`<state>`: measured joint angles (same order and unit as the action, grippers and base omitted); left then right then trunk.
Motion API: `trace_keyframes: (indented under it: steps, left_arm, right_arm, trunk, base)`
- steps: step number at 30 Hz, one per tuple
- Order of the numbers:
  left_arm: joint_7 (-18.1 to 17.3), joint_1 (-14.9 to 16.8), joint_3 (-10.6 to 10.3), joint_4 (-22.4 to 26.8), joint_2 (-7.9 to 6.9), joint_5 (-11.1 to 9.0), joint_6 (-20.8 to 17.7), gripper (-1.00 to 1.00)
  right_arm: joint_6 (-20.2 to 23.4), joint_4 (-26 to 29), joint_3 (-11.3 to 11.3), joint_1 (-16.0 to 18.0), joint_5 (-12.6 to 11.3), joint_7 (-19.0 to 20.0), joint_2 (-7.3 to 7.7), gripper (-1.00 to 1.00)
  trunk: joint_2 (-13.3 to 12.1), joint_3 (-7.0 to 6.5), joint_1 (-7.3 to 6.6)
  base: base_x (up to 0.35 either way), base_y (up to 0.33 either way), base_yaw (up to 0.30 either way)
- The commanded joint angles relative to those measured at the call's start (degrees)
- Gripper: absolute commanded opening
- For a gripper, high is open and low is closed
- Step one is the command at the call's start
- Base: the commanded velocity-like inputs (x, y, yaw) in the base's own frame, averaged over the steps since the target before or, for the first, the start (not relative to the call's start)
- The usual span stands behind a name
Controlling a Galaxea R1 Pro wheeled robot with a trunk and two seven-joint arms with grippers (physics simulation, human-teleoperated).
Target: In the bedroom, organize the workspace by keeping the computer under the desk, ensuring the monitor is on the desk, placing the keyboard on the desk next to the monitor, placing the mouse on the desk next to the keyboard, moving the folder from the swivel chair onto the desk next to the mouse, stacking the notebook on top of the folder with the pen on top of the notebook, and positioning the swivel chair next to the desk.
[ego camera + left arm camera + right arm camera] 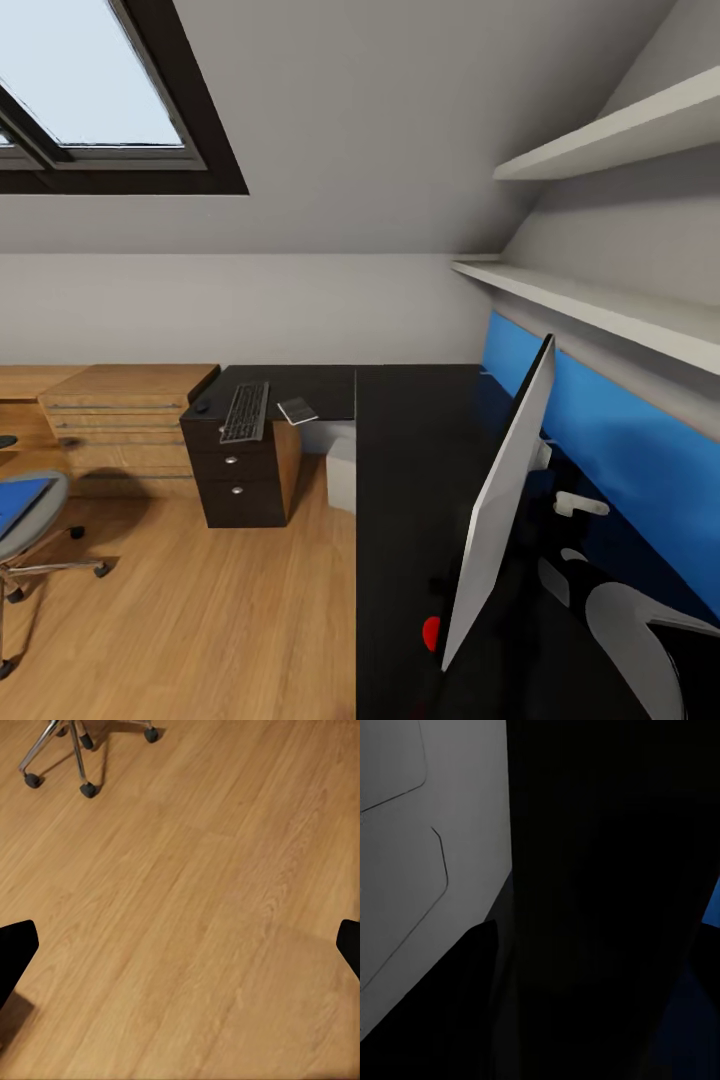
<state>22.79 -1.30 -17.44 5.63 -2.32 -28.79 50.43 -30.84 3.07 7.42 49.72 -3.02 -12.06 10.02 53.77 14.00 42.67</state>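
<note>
While no writing shows, left hand (180, 945) gapes over floor (195, 907); right hand's state unclear.

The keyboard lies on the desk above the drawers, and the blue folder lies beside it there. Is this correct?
Not quite. The keyboard does lie on the desk above the drawers, but the head view shows the blue folder on the swivel chair seat.
</note>
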Motion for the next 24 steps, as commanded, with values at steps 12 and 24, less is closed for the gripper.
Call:
trace_keyframes:
  steps: [12,24]
  left_arm:
    - [0.22,-0.03,-0.49,0.17,-0.02,-0.35,0.0,1.0]
    - [0.15,-0.03,-0.49,0.17,0.04,-0.39,-0.1,1.0]
  right_arm:
    - [-0.01,-0.18,0.87,0.0,-1.13,-0.67,0.0,-1.0]
    - [0.04,-0.17,0.93,0.02,-1.19,-1.97,0.13,-1.0]
  trunk:
    - [0.02,0.08,0.02]
    - [0.02,0.08,0.02]
  base:
    - [0.007,-0.003,0.0]
    - [0.0,0.0,0.0]
